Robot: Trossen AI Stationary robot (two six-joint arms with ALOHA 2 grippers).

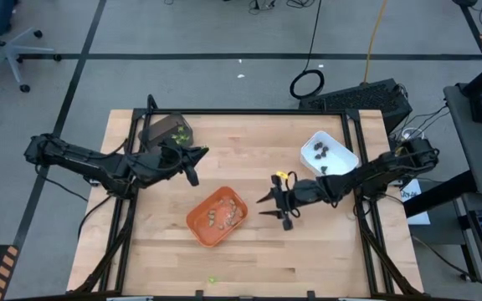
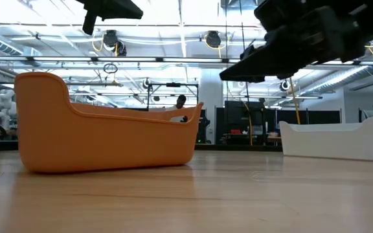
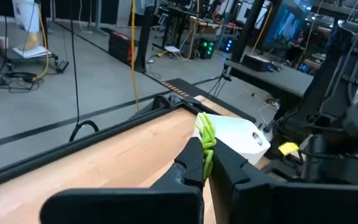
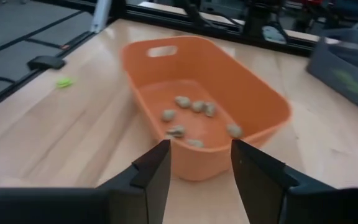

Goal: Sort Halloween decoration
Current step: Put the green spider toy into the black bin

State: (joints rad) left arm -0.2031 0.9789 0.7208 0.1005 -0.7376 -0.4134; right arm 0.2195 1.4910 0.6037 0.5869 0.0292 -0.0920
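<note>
While the left gripper [image 1: 197,156] hangs above the pale wooden desk [image 1: 157,251] beside the dark grey plastic tray [image 1: 164,130], we see its jaws clamped on a lime-green decoration piece [image 3: 205,135]. The right gripper [image 1: 266,205], jaws apart and empty, sits just right of the orange plastic tray [image 4: 260,102] holding tan-grey pieces [image 4: 197,106]. Dark brown pieces [image 1: 323,152] lie in the white tray [image 1: 308,144] at far right; one stray green piece [image 1: 212,279] rests near the desk's front edge.

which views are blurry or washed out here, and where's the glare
Low view: ceiling lights blow out the top, the orange tray stays crisp. Left wrist view: the left gripper, shut on a lime-green piece, is soft up close. Right wrist view: the open right gripper is fairly sharp, the dark grey tray hazy.
</note>
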